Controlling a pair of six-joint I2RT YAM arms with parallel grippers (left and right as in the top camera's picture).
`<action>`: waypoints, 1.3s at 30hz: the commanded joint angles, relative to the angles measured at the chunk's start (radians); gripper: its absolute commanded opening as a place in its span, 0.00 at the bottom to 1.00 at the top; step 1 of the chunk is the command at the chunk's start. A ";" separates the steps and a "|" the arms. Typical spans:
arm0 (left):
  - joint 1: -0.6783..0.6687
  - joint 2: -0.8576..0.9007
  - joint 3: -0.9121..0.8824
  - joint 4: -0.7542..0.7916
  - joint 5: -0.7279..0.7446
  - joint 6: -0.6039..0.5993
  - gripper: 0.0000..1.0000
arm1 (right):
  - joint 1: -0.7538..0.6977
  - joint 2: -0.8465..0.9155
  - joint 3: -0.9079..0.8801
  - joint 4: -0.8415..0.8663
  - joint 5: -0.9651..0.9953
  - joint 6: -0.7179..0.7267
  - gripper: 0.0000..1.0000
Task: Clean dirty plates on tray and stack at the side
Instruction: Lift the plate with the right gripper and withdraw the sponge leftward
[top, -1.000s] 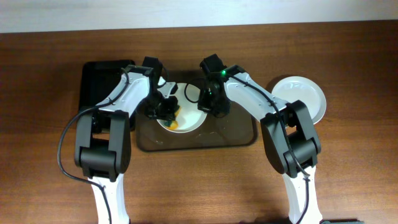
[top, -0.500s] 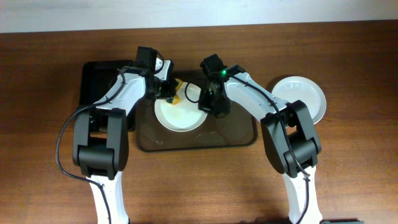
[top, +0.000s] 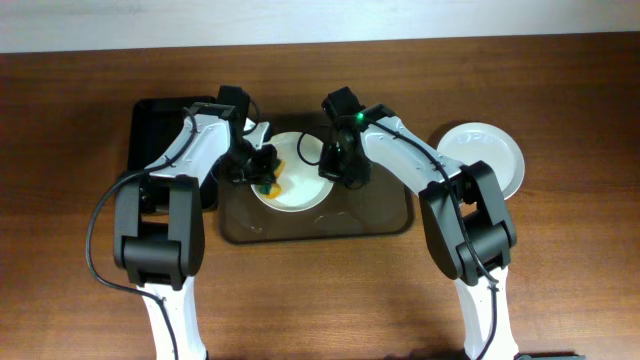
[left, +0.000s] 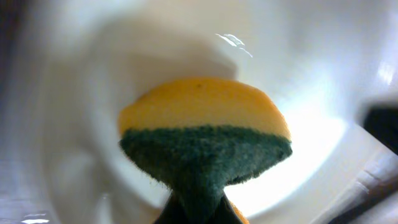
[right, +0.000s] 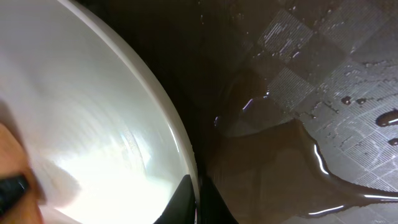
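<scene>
A white plate (top: 298, 180) lies in the left half of the dark brown tray (top: 380, 215). My left gripper (top: 258, 168) is shut on a yellow and green sponge (top: 271, 183), which rests on the plate's left part. In the left wrist view the sponge (left: 205, 127) fills the centre, green side nearest, over the plate (left: 311, 56), pinched in that gripper (left: 198, 214). My right gripper (top: 336, 170) is shut on the plate's right rim. In the right wrist view its fingers (right: 186, 202) pinch the rim of the plate (right: 81, 118) above the wet tray (right: 298, 87).
Another white plate (top: 485, 155) sits on the wooden table right of the tray. A smaller black tray (top: 160, 130) lies to the left, partly under my left arm. Water pools on the brown tray's floor (right: 348, 180).
My left gripper has swept the sponge from the plate's far-left rim back down onto its left part. The right gripper and the plate have stayed put.
</scene>
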 joint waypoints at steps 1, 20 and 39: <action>0.024 0.021 0.020 -0.032 0.360 0.100 0.01 | -0.008 0.017 -0.008 -0.013 0.028 -0.031 0.04; 0.246 0.021 0.247 -0.064 0.527 0.096 0.01 | -0.075 -0.109 0.000 -0.010 0.003 -0.297 0.04; 0.244 0.021 0.247 -0.090 0.399 0.097 0.01 | 0.204 -0.365 -0.002 -0.122 1.069 -0.321 0.04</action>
